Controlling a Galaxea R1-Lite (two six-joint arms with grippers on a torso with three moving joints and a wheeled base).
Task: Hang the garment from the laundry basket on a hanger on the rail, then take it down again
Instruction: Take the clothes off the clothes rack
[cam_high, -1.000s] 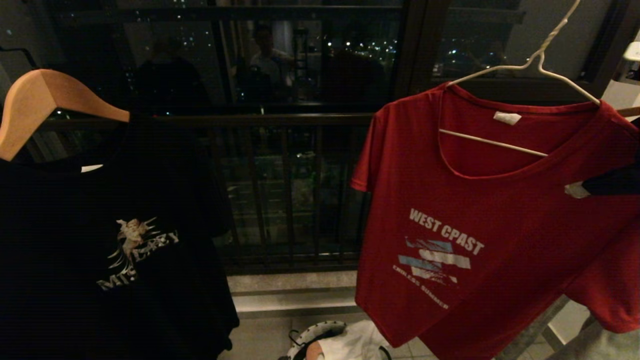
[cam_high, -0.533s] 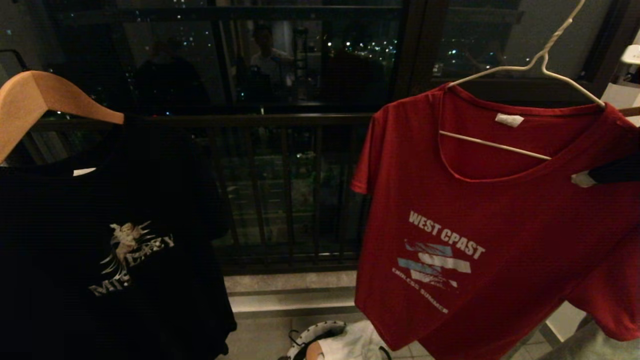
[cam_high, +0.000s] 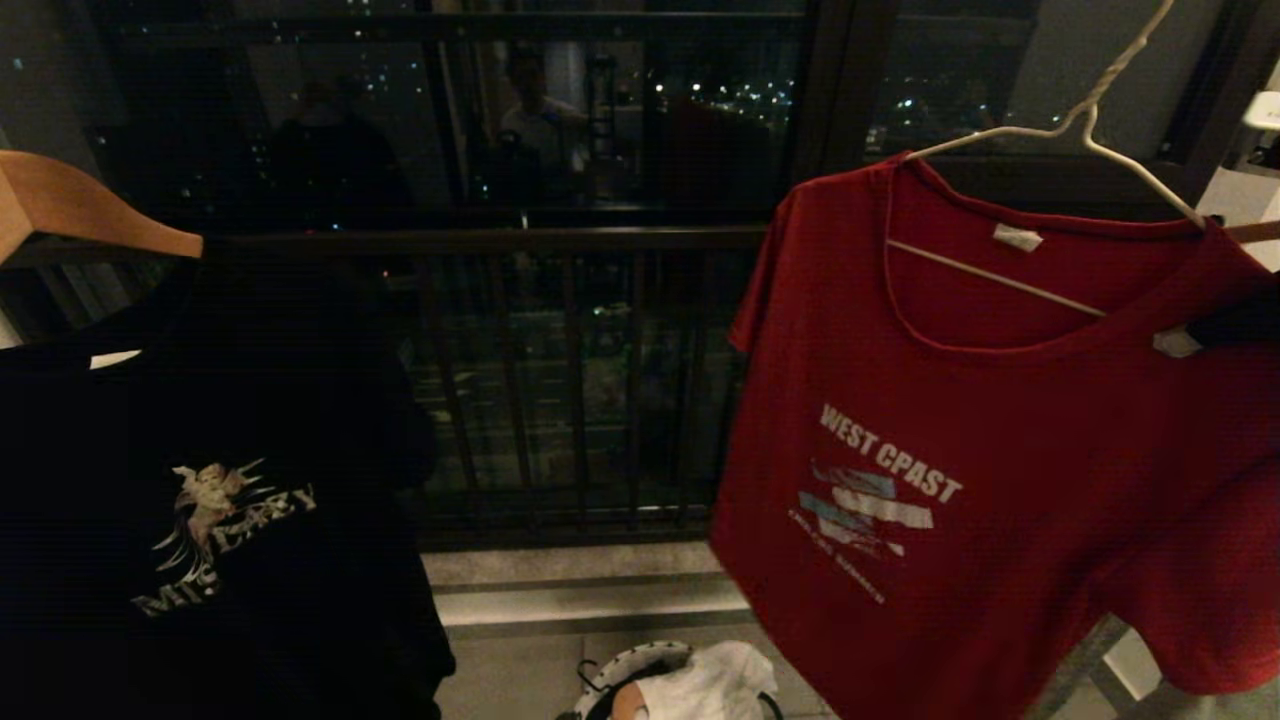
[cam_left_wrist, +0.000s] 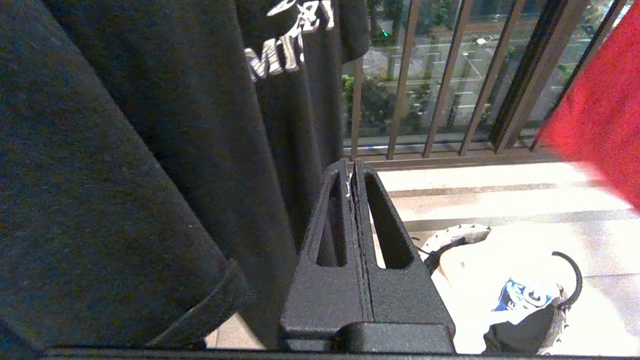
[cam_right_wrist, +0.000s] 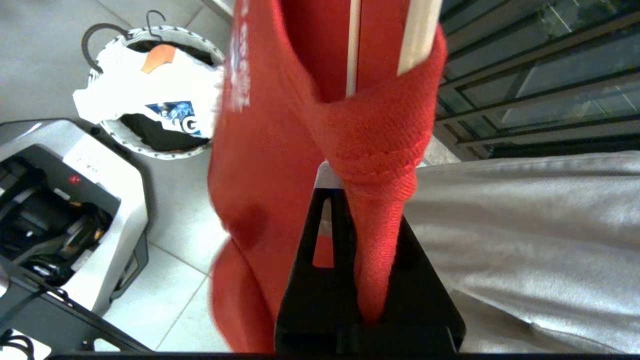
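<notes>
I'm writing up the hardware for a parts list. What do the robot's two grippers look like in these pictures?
Both look alike. The left gripper is matte black plastic: two flat, tapering fingers, each with a long slot cut through it, rising from a blocky black base. The right gripper has the same black slotted build, with a pale, whitish tip that also shows in the head view. No cables or markings show.

Open gap between black T-shirt (cam_high: 200, 480) and garment (cam_high: 960, 480); railing (cam_high: 560, 380) blocks beyond.
</notes>
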